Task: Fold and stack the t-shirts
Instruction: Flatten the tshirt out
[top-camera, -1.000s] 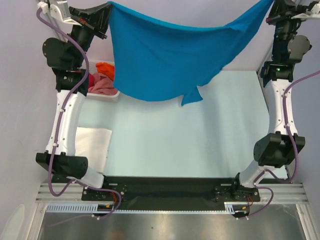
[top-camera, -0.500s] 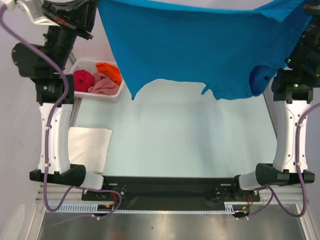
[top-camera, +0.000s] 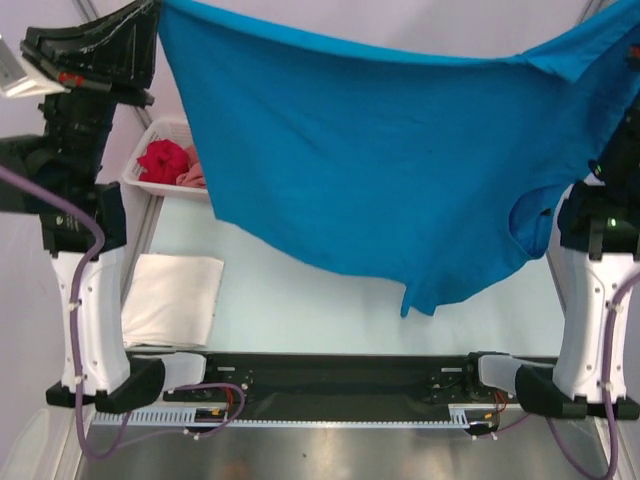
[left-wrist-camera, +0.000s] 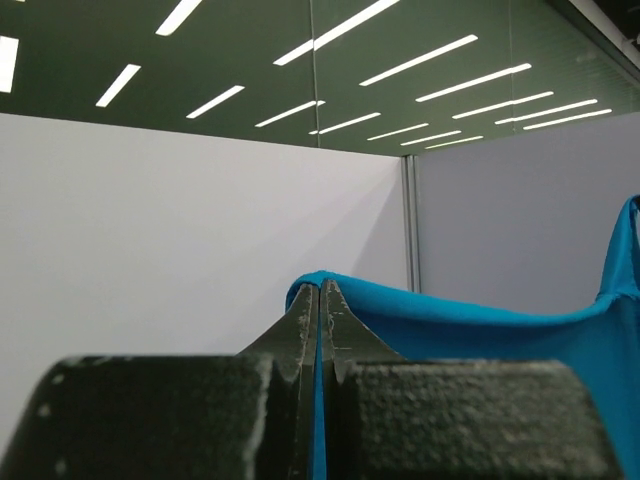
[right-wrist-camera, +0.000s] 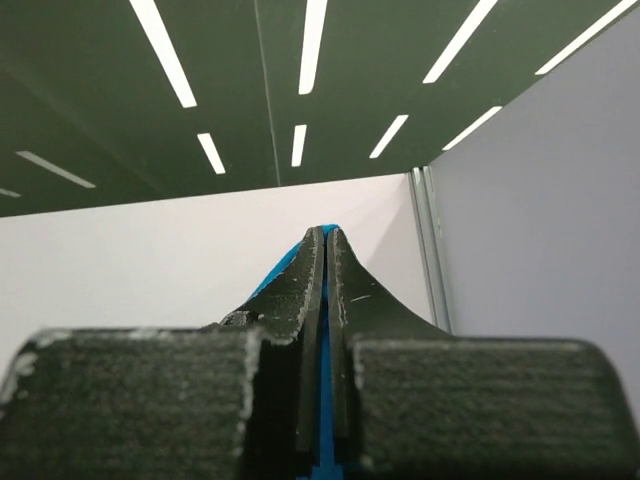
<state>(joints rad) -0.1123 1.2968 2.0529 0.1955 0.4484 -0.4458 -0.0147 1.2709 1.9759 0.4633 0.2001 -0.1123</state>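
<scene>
Nearest, below the left hem of the soft bright blue cloth t-shirt (top-camera: 380, 170), a folded white cloth t-shirt (top-camera: 175, 298) lies flat. The blue t-shirt hangs spread in mid-air. The left gripper (left-wrist-camera: 322, 292) is clamped tight on its upper left corner, and the right gripper (right-wrist-camera: 325, 240) pinches its upper right edge. Behind its left edge, a white slotted plastic basket (top-camera: 137, 183) holds a crumpled crimson t-shirt (top-camera: 163, 160) and a dusty pink t-shirt (top-camera: 192, 178).

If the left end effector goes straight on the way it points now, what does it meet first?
Nothing close: past the left end effector, shut on the blue t-shirt, only the pale partition wall stands ahead; how far is unclear.
</scene>
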